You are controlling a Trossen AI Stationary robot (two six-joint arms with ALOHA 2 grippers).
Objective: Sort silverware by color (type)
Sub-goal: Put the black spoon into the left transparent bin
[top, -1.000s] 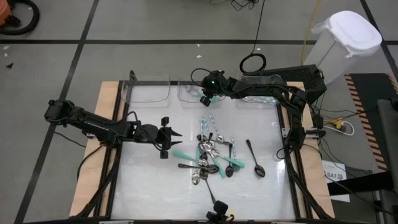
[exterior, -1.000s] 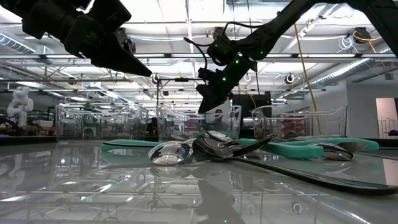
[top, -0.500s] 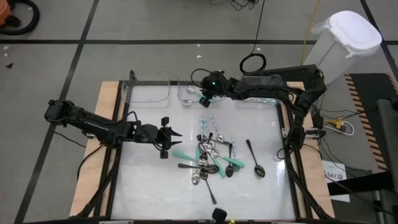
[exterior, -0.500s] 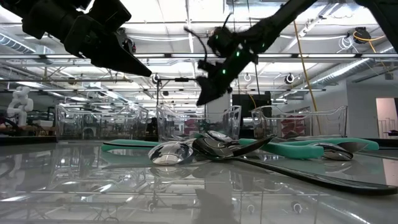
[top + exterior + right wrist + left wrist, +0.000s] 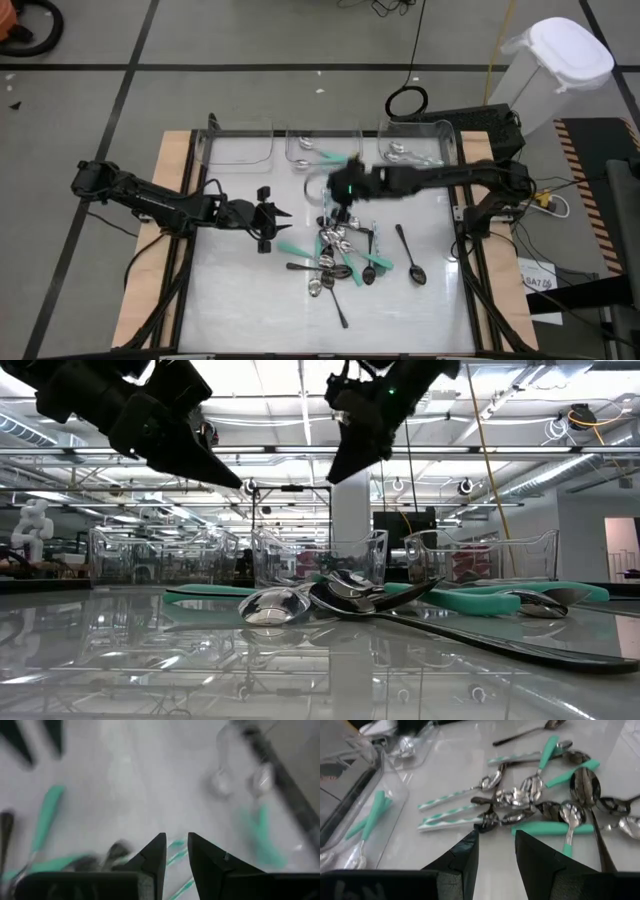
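The silverware lies in a heap (image 5: 340,252) at the table's middle: spoons with teal handles (image 5: 552,827), spoons with pale striped handles (image 5: 450,800) and dark ones. A black spoon (image 5: 409,254) lies apart on the right. My left gripper (image 5: 278,216) hovers left of the heap, open and empty, pointing at it (image 5: 496,851). My right gripper (image 5: 338,208) hangs above the heap's far end, blurred, its fingers apart with nothing between them (image 5: 175,851). Both are well above the table in the low view: left (image 5: 225,472), right (image 5: 345,465).
Three clear bins stand along the far edge. The left one (image 5: 240,148) shows nothing inside, the middle one (image 5: 322,150) holds teal-handled spoons, and the right one (image 5: 415,150) holds silver pieces. Bare tabletop lies left of and in front of the heap.
My right gripper has swung from over the middle bin toward the table's near edge and up. It now hangs over the far end of the heap. The heap has kept still.
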